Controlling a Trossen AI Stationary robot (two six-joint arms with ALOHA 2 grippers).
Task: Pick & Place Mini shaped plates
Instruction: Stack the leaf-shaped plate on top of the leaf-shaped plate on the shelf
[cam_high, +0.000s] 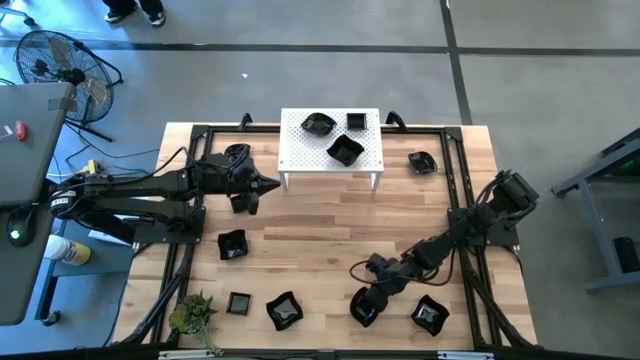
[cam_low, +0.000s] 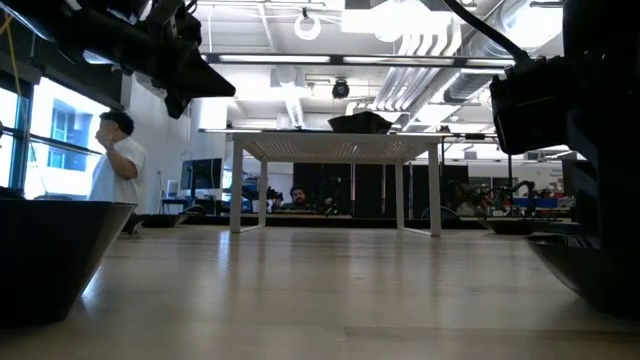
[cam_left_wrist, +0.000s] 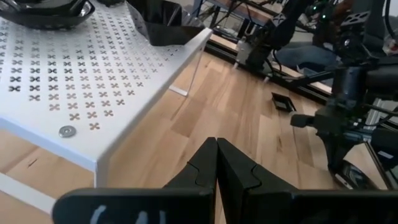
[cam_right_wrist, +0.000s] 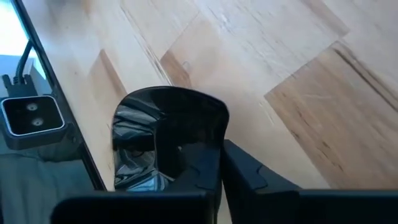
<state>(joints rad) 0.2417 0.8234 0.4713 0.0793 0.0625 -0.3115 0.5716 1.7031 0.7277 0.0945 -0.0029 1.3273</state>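
Right gripper (cam_high: 362, 306) pinching rim of glossy plate (cam_right_wrist: 165, 134) at table's (cam_high: 320, 240) near edge, hold thin, may slip or tip in lift; left gripper (cam_left_wrist: 217, 163) pressed together, empty, beside rack (cam_high: 330, 150).

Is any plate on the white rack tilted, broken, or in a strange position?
Nothing stands out. Three black plates sit upright on the white rack, none broken or hanging off the edge that I can see.
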